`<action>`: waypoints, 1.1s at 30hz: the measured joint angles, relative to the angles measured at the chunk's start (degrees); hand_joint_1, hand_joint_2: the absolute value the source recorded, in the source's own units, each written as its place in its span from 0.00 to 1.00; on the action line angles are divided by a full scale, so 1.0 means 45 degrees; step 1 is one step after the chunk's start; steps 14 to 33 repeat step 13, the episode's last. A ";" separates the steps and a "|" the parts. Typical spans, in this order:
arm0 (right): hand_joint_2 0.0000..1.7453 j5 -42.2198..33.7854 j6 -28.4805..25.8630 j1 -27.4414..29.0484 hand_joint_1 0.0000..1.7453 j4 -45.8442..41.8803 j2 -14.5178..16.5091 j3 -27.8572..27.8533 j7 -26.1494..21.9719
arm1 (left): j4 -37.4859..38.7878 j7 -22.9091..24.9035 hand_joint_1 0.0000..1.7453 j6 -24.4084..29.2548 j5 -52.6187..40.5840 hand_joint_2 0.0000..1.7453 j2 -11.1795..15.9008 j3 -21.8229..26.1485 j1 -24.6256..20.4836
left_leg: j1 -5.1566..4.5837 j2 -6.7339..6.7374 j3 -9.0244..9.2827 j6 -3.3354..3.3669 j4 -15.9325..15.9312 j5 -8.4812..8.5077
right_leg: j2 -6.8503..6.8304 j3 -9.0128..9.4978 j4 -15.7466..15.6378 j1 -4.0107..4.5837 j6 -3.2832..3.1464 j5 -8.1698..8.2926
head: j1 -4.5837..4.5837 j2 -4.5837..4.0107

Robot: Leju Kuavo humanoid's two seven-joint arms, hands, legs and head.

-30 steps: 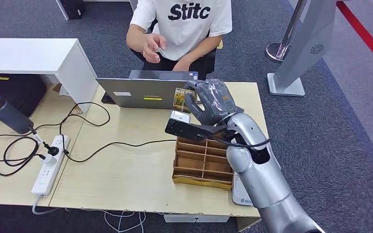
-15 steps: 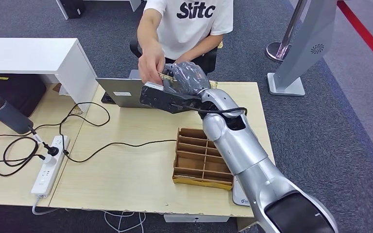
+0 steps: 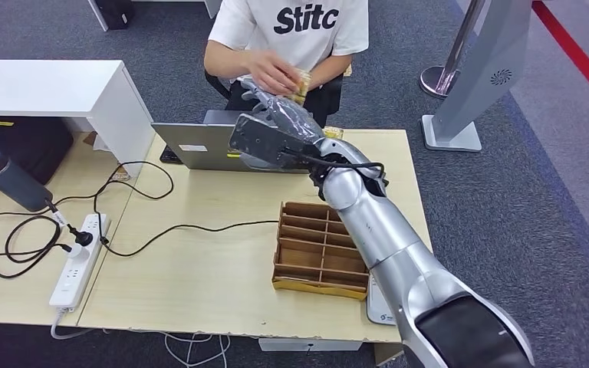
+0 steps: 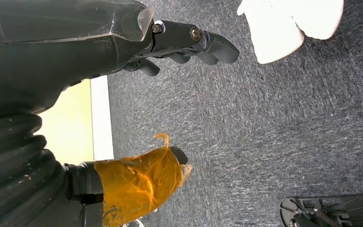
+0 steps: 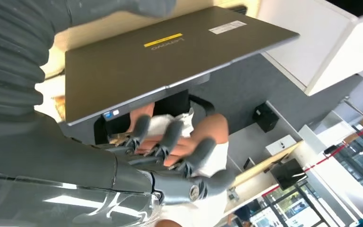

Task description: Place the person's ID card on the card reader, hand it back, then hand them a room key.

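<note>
My right hand [image 3: 276, 123] reaches out over the grey laptop [image 3: 199, 146] toward the seated person [image 3: 307, 31]. Its fingers [image 5: 170, 142] are spread and hold nothing. The person holds the yellowish card [image 3: 301, 79] in one hand just past my fingertips, close to their chest. On the desk below my arm stands a wooden compartment box [image 3: 318, 253]. A white card reader [image 3: 380, 305] lies at the desk's front right corner, partly hidden by my arm. My left hand [image 4: 99, 56] hangs beside the desk over the carpet, its orange-taped thumb [image 4: 142, 182] apart from the fingers and nothing in it.
A white power strip [image 3: 77, 261] with black cables lies at the desk's left. A dark bottle [image 3: 4, 178] stands upright further left, below a white cabinet [image 3: 46, 88]. A grey stand [image 3: 475, 77] rises on the carpet to the right.
My right hand carried the card from above the box out over the laptop. The person took it and pulled it to their chest. My hand is left empty.
</note>
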 joint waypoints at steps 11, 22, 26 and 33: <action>1.00 -0.6960 0.0891 0.0557 0.00 0.0433 -0.1219 -0.4537 -0.1776 | 0.0000 0.0214 0.00 -0.0041 0.0005 1.00 0.0028 -0.0128 -0.0003 | -0.0007 -0.0020 0.0002 0.0005 0.0015 0.0002 | -0.0011 0.0016 -0.0014 -0.0005 0.0016 0.0013 | 0.0002 0.0000; 1.00 -0.7915 0.1072 0.0883 0.00 0.0119 -0.1305 -0.5376 -0.1844 | 0.0000 0.0244 0.00 -0.0029 0.0012 1.00 0.0028 -0.0157 -0.0003 | -0.0007 -0.0021 0.0001 0.0007 0.0015 -0.0001 | -0.0011 0.0014 -0.0016 -0.0004 0.0016 0.0012 | 0.0000 0.0000; 1.00 -0.7915 0.1072 0.0883 0.00 0.0119 -0.1305 -0.5376 -0.1844 | 0.0000 0.0244 0.00 -0.0029 0.0012 1.00 0.0028 -0.0157 -0.0003 | -0.0007 -0.0021 0.0001 0.0007 0.0015 -0.0001 | -0.0011 0.0014 -0.0016 -0.0004 0.0016 0.0012 | 0.0000 0.0000; 1.00 -0.7915 0.1072 0.0883 0.00 0.0119 -0.1305 -0.5376 -0.1844 | 0.0000 0.0244 0.00 -0.0029 0.0012 1.00 0.0028 -0.0157 -0.0003 | -0.0007 -0.0021 0.0001 0.0007 0.0015 -0.0001 | -0.0011 0.0014 -0.0016 -0.0004 0.0016 0.0012 | 0.0000 0.0000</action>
